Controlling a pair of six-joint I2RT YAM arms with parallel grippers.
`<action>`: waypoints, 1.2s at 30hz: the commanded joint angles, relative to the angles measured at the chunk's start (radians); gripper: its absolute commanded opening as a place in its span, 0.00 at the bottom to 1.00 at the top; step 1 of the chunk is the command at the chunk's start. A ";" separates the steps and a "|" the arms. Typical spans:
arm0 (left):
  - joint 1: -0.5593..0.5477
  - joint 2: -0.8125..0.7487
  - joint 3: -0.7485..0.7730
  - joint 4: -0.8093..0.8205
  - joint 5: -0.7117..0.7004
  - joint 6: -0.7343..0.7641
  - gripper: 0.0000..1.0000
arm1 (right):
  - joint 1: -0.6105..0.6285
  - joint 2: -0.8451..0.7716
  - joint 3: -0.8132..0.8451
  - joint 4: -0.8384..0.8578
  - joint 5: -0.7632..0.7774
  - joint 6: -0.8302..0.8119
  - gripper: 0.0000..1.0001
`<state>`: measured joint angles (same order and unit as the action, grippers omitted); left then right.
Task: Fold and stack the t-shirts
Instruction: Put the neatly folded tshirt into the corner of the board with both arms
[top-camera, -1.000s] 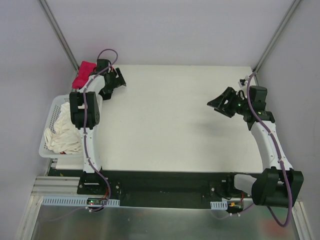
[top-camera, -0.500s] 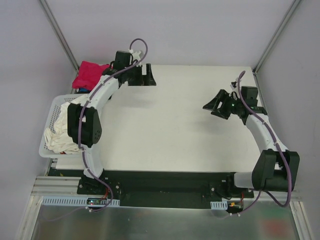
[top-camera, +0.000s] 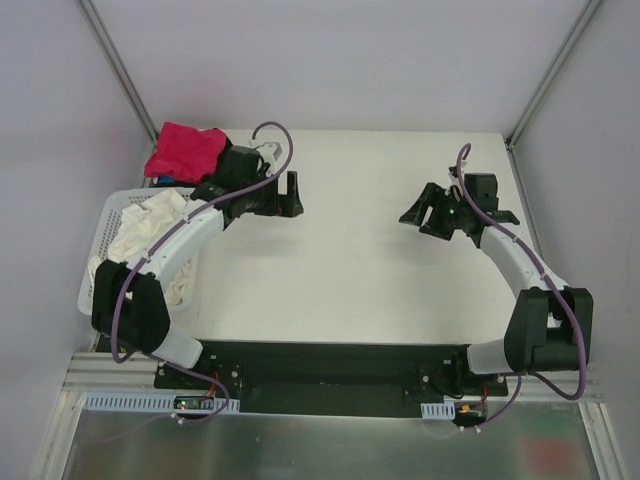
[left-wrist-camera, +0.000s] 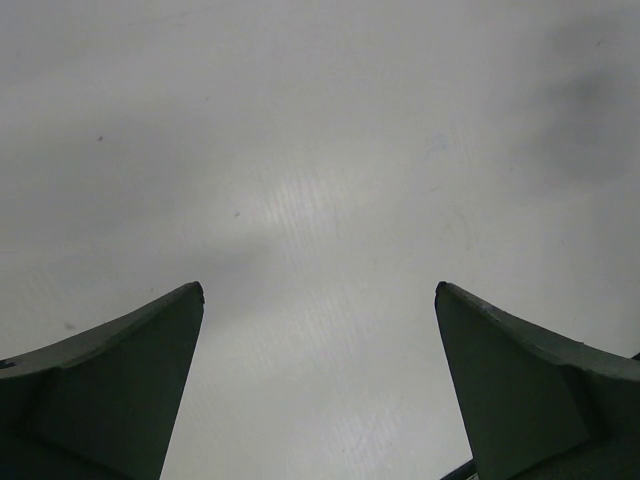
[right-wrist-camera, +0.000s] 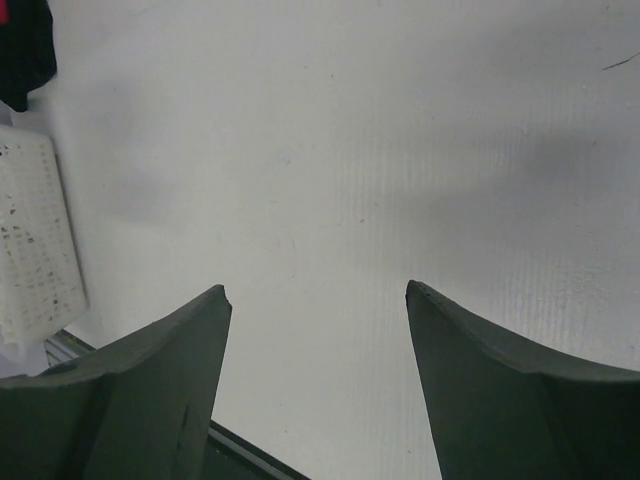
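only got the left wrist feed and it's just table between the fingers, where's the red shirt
observer: The red t-shirt lies folded at the far left corner of the table, behind the left gripper, which points away from it.
operator: what else is on that side
observer: A white lattice basket holding white cloth sits at the table's left edge, nearer the arm bases than the shirt.
operator: and the other arm
observer: The right gripper is over the table's right side, its fingers apart with nothing between them.
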<state>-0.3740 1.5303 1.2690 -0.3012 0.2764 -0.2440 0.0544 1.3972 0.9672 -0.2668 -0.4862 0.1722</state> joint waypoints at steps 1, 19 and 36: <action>-0.028 -0.194 -0.120 0.082 -0.231 -0.044 0.99 | 0.025 -0.055 -0.018 0.035 0.113 -0.010 0.74; -0.097 -0.390 -0.269 0.086 -0.333 -0.072 0.99 | 0.194 -0.271 -0.053 -0.032 0.317 -0.048 0.77; -0.131 -0.372 -0.267 0.085 -0.339 -0.037 0.99 | 0.200 -0.337 -0.134 -0.051 0.408 -0.077 0.77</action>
<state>-0.4923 1.1648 0.9955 -0.2298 -0.0463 -0.2993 0.2489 1.0714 0.8471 -0.3088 -0.1219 0.1211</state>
